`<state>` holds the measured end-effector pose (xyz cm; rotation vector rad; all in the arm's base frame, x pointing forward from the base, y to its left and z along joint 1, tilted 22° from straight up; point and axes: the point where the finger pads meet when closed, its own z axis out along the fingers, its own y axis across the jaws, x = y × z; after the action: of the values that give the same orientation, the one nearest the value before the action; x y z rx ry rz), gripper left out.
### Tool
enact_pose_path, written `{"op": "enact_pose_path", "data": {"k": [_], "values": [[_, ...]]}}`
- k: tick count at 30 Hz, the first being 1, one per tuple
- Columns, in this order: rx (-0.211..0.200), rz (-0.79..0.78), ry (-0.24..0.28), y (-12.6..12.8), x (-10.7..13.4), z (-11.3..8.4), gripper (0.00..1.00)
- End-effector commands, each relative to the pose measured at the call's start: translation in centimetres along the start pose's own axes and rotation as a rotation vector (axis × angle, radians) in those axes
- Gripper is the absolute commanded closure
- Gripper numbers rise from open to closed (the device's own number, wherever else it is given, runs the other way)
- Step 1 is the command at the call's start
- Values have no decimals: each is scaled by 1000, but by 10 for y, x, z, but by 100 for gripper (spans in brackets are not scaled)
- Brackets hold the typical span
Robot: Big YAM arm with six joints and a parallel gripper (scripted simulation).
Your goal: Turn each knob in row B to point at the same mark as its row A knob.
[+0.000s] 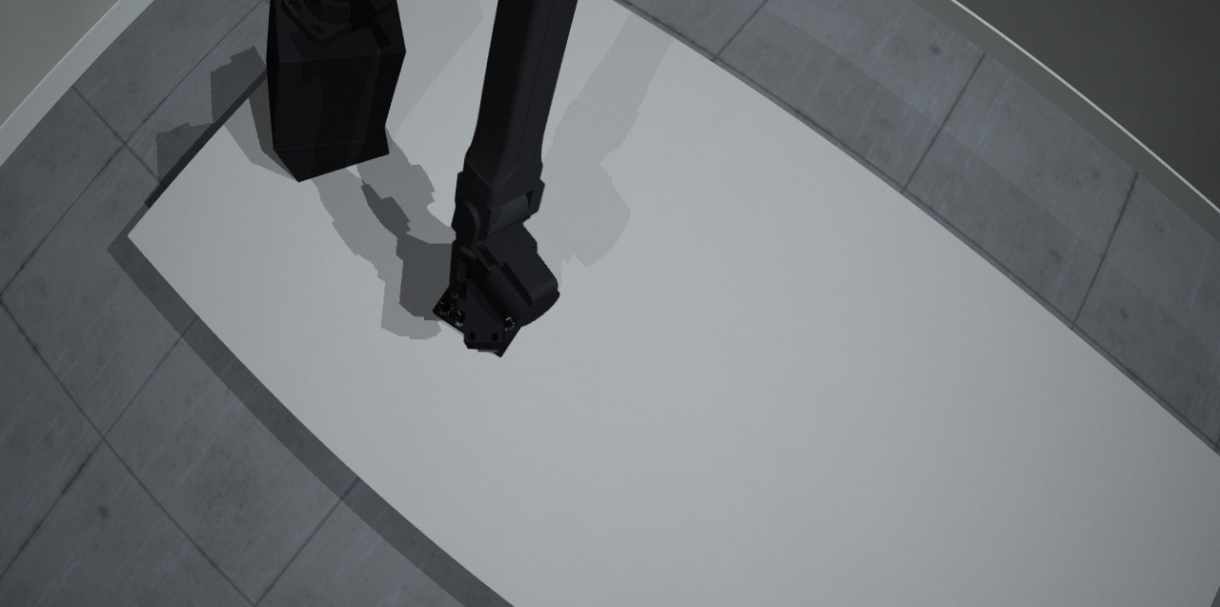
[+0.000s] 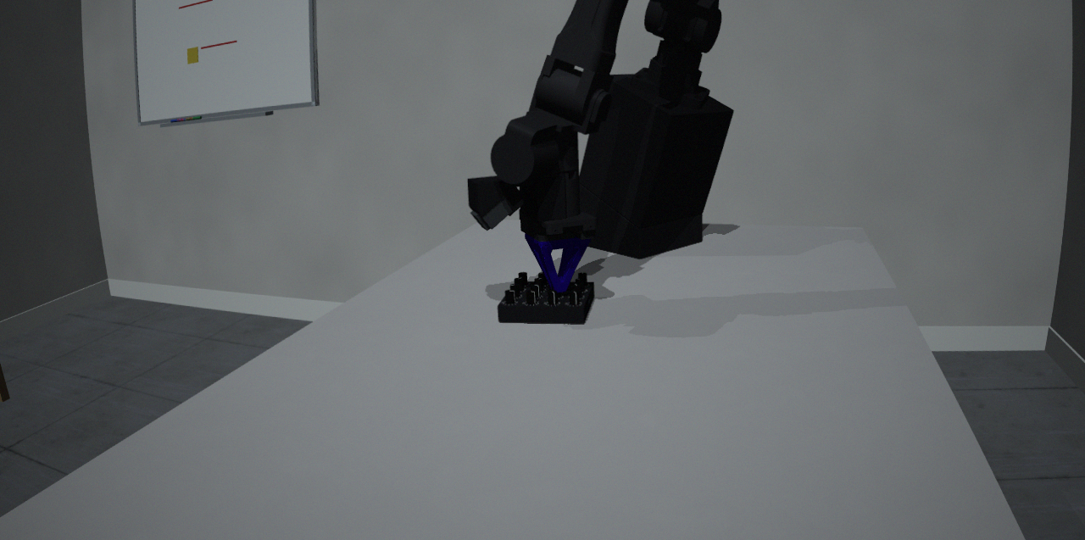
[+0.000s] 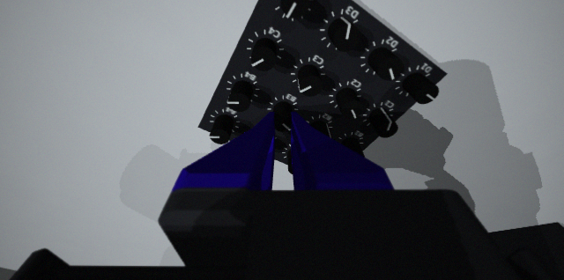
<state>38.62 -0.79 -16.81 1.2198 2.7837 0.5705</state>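
Note:
The black knob box (image 2: 542, 314) (image 3: 300, 35) stands on the table under my gripper (image 2: 559, 287) (image 3: 283, 121). The blue fingertips are shut on knob B3 (image 3: 283, 108), one on each side. The visible bit of B3's line slants to the lower right in the wrist view. There, B4 (image 3: 243, 91) and A4 (image 3: 223, 125) both have lines pointing left. B2 (image 3: 320, 128) shows a line at its right side. B1 (image 3: 352, 143) is partly behind the right finger, its line unclear. A3 is mostly hidden; A1 and A2 are hidden.
Knobs C4 (image 3: 264, 51), C3 (image 3: 308, 75), C2 (image 3: 348, 96) and C1 (image 3: 382, 119) stand beside row B, with row D beyond. The arm's black base block (image 1: 333, 100) (image 2: 644, 180) stands behind the box on the white table (image 1: 767, 347) (image 2: 531, 423).

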Motion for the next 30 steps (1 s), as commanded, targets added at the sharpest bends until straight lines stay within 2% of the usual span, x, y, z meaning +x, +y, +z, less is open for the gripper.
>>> {"op": "enact_pose_path", "data": {"k": [1, 15, 17, 30], "values": [[-11, -117, -9, 8, -4, 2, 93], [-13, -456, -13, 9, -5, 2, 93], [-13, -456, -13, 9, -5, 2, 93], [-14, -720, -15, 10, -6, 1, 93]]}}
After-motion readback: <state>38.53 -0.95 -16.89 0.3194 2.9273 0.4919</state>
